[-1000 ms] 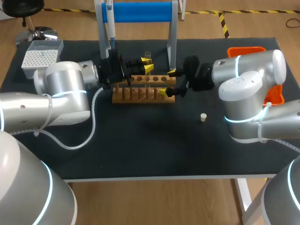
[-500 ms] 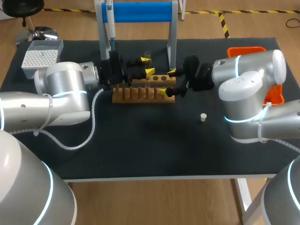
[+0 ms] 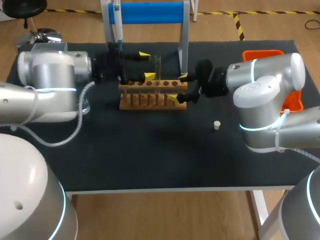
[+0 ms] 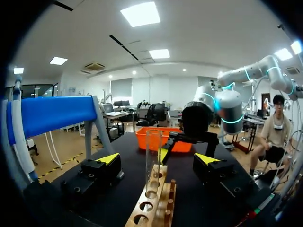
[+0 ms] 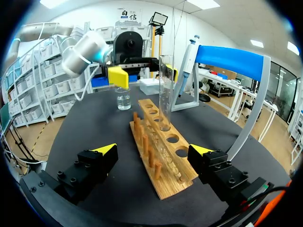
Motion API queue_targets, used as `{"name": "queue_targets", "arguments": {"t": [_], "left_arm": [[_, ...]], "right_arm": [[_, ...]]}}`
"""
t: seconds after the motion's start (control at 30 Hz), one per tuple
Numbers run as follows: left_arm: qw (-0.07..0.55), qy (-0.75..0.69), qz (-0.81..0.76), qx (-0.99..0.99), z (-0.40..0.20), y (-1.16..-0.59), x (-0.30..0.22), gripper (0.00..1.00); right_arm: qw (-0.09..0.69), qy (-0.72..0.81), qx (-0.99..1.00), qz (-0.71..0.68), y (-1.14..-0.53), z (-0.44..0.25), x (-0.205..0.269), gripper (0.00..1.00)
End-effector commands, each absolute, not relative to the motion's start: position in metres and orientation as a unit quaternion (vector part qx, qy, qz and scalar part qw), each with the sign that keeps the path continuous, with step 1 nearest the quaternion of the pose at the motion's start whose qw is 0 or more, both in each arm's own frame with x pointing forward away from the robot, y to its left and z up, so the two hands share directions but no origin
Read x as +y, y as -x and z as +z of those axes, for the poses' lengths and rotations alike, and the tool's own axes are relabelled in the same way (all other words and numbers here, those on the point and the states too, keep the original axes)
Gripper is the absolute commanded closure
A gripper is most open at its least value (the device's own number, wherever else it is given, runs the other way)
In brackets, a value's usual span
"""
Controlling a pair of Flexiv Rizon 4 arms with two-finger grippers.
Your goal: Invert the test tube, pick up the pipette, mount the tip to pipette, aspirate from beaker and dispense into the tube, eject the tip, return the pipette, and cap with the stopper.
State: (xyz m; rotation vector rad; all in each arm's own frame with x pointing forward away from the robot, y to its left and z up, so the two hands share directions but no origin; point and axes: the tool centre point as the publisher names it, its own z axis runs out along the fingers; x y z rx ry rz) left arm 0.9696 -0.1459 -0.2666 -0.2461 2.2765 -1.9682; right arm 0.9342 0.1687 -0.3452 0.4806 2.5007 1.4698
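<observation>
A clear test tube (image 3: 157, 66) stands upright in the wooden rack (image 3: 152, 95). My left gripper (image 3: 146, 65) is just left of the tube, open, with its fingers clear of the glass. In the left wrist view the tube (image 4: 152, 156) rises from the rack (image 4: 154, 205) between the open left gripper (image 4: 158, 161) fingers, a little ahead of them. My right gripper (image 3: 178, 87) stands open at the rack's right end. In its own view the right gripper (image 5: 152, 151) straddles the rack (image 5: 163, 156) without touching it. The pipette (image 3: 118, 25) hangs on the blue stand. The white stopper (image 3: 217, 125) lies on the mat.
A small beaker (image 5: 123, 99) and a white tip box (image 5: 151, 85) stand left of the rack, near my left arm. The blue stand's legs (image 3: 183, 45) rise right behind the rack. An orange tray (image 3: 262, 53) sits at the back right.
My left gripper has opened, let go of the test tube and drawn back to the left. The tube stays upright in the rack. The right arm has not moved.
</observation>
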Motion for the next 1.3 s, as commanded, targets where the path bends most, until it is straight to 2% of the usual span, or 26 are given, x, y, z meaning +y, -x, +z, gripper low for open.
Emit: {"name": "queue_targets", "arguments": {"t": [0.03, 0.2, 1.0, 1.2, 1.3], "left_arm": [[0.074, 0.109, -0.620, 0.773, -0.242, -0.940, -0.096, 0.00], [0.071, 0.128, -0.603, 0.784, -0.224, -0.915, -0.075, 0.00], [0.071, 0.128, -0.603, 0.784, -0.224, -0.915, -0.075, 0.00], [0.124, 0.203, -0.559, 0.794, -0.240, -0.932, 0.004, 0.00], [0.164, 0.263, -0.526, 0.792, -0.248, -0.940, 0.061, 0.00]], "right_arm": [[0.101, -0.163, 0.846, 0.497, -0.934, -0.345, 0.168, 0.00], [0.101, -0.163, 0.846, 0.497, -0.934, -0.345, 0.168, 0.00], [0.101, -0.163, 0.846, 0.497, -0.934, -0.345, 0.168, 0.00], [0.101, -0.163, 0.846, 0.497, -0.934, -0.345, 0.168, 0.00], [0.101, -0.163, 0.846, 0.497, -0.934, -0.345, 0.168, 0.00]]}}
